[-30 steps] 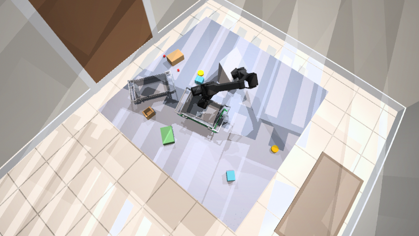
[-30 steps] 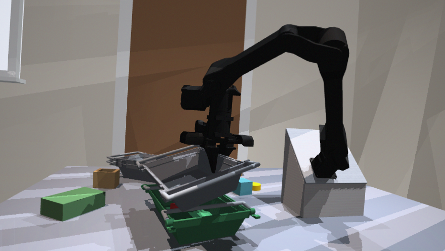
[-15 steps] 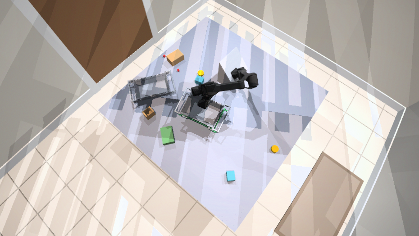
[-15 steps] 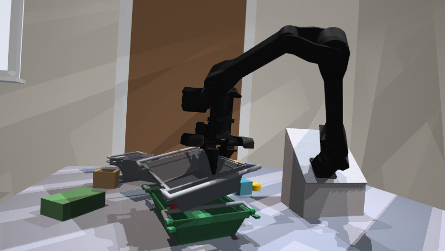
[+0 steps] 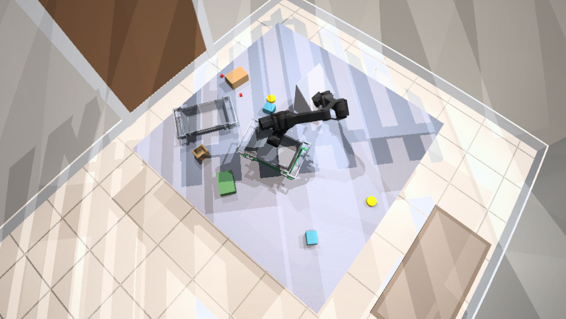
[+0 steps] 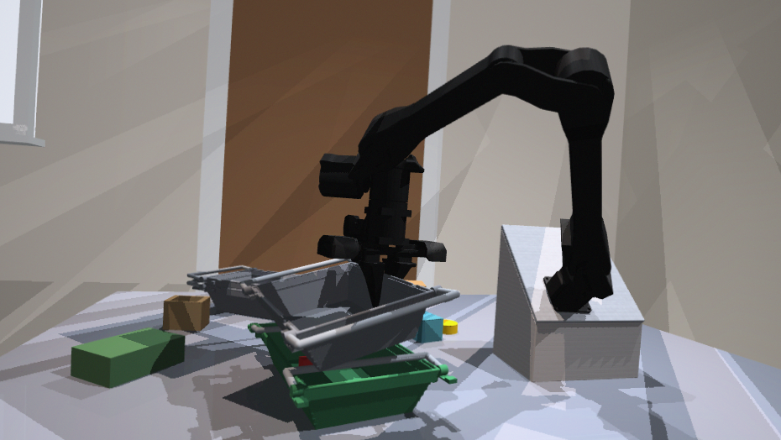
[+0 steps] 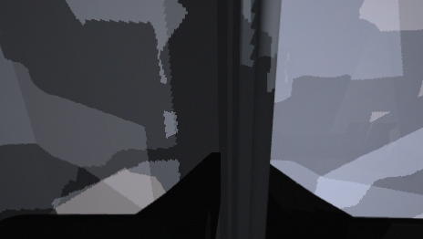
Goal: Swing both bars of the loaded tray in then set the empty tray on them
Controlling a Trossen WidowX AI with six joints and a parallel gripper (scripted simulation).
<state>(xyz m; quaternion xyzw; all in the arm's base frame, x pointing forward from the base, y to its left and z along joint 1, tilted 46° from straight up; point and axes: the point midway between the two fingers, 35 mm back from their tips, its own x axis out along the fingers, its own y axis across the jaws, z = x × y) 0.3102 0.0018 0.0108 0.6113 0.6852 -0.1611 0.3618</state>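
Claw (image 5: pixel 274 140) (image 6: pixel 388 289) (image 7: pixel 232 161) of the black arm (image 5: pixel 301 117) (image 6: pixel 586 175) is clamped on a side wall of a grey tray (image 5: pixel 288 155) (image 6: pixel 377 334) (image 7: pixel 246 114), one finger reaching down inside it. From where I stand, that tray hangs tilted over the green tray (image 5: pixel 305 149) (image 6: pixel 366 401), its near end dipping low. It isn't level, and it isn't let go of. Whether it touches the green tray anywhere, I can't tell.

Below, the green tray stands on the bench (image 5: pixel 336 253) (image 6: pixel 491 415). Under the grey one's edge I can make out a red block (image 6: pixel 305 361) and a flat green piece (image 6: pixel 349 374) in its load. A grey bar (image 6: pixel 388 360) shows at its near end; the far one is too hidden for me to judge.

Another grey tray (image 5: pixel 206 132) (image 6: pixel 240 306) sits apart, beyond a small open brown box (image 5: pixel 201 157) (image 6: pixel 186 316). A green block (image 5: pixel 226 182) (image 6: pixel 128 358) lies near that box. On the arm's side, a blue block (image 5: pixel 269 108) (image 6: pixel 430 327) is just beside a yellow disc (image 5: pixel 271 98) (image 6: pixel 450 327). Two tiny red cubes (image 5: pixel 221 75) (image 5: pixel 240 94) lie near an orange block (image 5: pixel 237 77) (image 6: pixel 416 283). Well apart from all that are a second yellow disc (image 5: pixel 371 201) and a second blue block (image 5: pixel 311 237). The arm itself rises from a sloping pedestal (image 6: pixel 584 349).
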